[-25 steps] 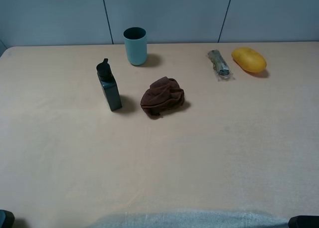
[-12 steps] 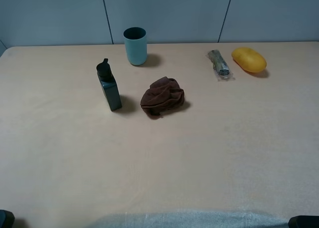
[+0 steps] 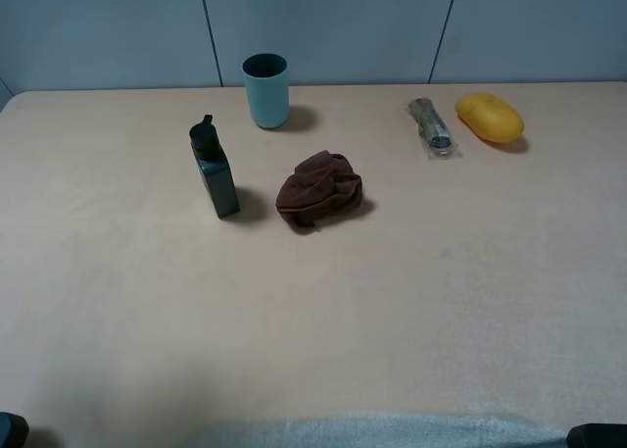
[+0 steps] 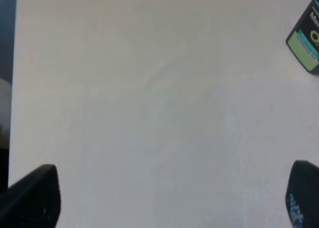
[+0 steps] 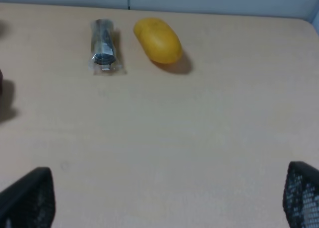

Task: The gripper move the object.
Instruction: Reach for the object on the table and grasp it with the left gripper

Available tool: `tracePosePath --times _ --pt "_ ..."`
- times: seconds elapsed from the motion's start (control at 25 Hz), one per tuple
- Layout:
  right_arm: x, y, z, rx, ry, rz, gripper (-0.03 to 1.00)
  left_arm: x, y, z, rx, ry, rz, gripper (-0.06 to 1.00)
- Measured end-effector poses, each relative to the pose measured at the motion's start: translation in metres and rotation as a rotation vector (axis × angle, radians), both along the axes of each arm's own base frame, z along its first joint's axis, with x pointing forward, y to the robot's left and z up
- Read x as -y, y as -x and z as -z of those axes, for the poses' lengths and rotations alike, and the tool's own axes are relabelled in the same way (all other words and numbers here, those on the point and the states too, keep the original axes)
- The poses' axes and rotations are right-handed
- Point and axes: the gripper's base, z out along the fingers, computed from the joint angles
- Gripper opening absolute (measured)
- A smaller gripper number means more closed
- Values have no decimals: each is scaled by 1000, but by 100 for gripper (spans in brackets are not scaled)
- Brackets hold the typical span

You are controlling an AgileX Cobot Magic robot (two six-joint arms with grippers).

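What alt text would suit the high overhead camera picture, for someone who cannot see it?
A light blue cup stands upright near the far edge of a beige table, nothing touching it. Nearer the camera are an upright dark green bottle and a crumpled brown cloth; a wrapped packet and a yellow fruit lie at far right.

Smooth cup (image 3: 265,91), seemingly plastic
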Motion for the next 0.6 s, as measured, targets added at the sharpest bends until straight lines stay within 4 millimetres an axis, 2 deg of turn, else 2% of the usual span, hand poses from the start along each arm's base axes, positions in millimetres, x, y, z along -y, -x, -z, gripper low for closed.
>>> tracePosePath --times 0.6 --pt "0 0 0 0 0 0 69 11 -108 -20 -131 43 90 91"
